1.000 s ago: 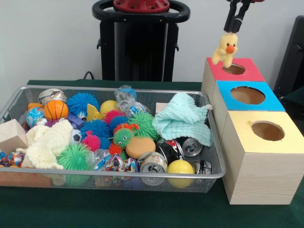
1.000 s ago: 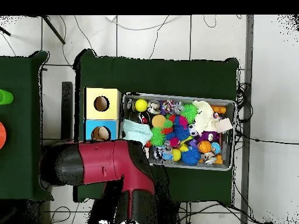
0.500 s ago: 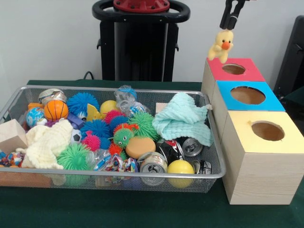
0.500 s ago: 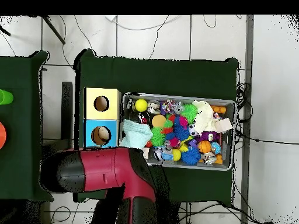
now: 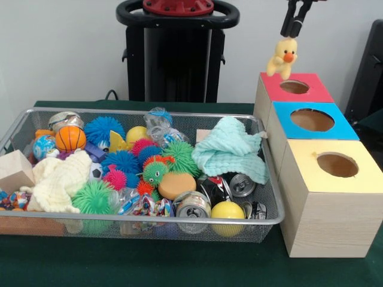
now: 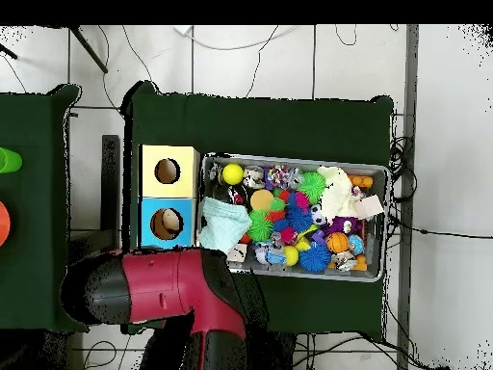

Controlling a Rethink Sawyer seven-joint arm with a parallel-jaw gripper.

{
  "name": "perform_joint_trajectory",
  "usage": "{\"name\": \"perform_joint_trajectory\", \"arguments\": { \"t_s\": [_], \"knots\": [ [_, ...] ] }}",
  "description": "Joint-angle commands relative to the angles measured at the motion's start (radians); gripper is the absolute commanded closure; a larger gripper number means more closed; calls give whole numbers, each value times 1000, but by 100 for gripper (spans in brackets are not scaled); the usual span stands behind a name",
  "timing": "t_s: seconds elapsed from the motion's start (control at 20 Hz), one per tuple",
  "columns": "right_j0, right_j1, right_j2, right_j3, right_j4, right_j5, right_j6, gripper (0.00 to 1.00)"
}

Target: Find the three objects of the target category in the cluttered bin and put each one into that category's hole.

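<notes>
- The gripper hangs at the far right of the front view, its jaws pinched narrow on the top of a small yellow plush duck.
- The duck dangles free in the air just over the near-left edge of the red box, a little left of the red box's hole, not yet centred over it.
- It reads as a very light, soft stuffed toy. The body sags below the jaws, so it is likely to swing and turn on any quick move.
- The hold is on the head tuft or crown, a thin pinch of plush. That gives way easily, and I judge a slip more likely than with a grip round the body.
- Being soft, it should take no harm from a drop and should squash through the hole even if it lands off-centre. The opening looks wider than the toy.
- For similar toys in the wire bin, such as the cream plush at its left, the best hold would be a bunched, thick part of the body.
- The overhead view hides the duck and jaws under the arm, so it does not confirm the alignment.
</notes>
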Motion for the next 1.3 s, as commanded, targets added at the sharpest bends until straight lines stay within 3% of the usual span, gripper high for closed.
{"name": "perform_joint_trajectory", "arguments": {
  "t_s": [0.05,1.3],
  "knots": [
    [52,71,-31,53,-72,-43,236,100],
    [181,122,-118,111,8,-169,281,100]
  ]
}}
